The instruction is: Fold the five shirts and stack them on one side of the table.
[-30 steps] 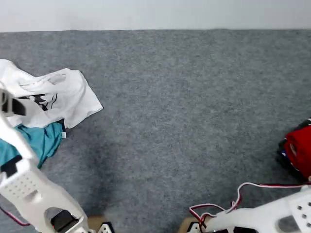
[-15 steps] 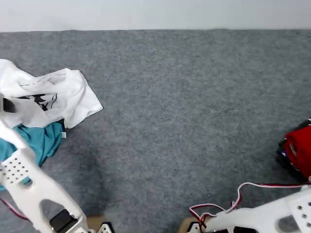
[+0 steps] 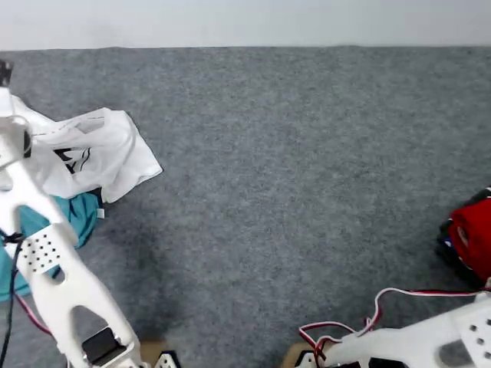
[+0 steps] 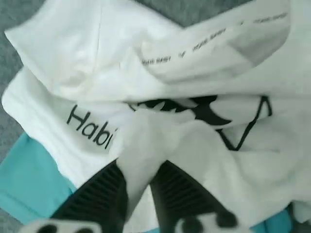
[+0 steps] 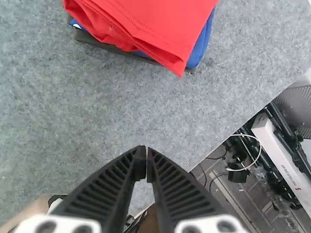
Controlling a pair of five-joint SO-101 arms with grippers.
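The left claw [image 4: 138,171] is clamped on a raised fold of the crumpled white cotton shirt with black print [image 4: 73,58], and the cloth runs up between its jaws. A teal fabric shirt [image 4: 29,179] lies under the white one, both at about nine o'clock on the grey felt-covered table [image 3: 291,153]. The right claw [image 5: 146,156] is pressed closed on nothing above bare felt. Beyond it, at the table's four o'clock, a folded red shirt [image 5: 146,19] tops a blue shirt [image 5: 203,43], perhaps with a darker garment beneath.
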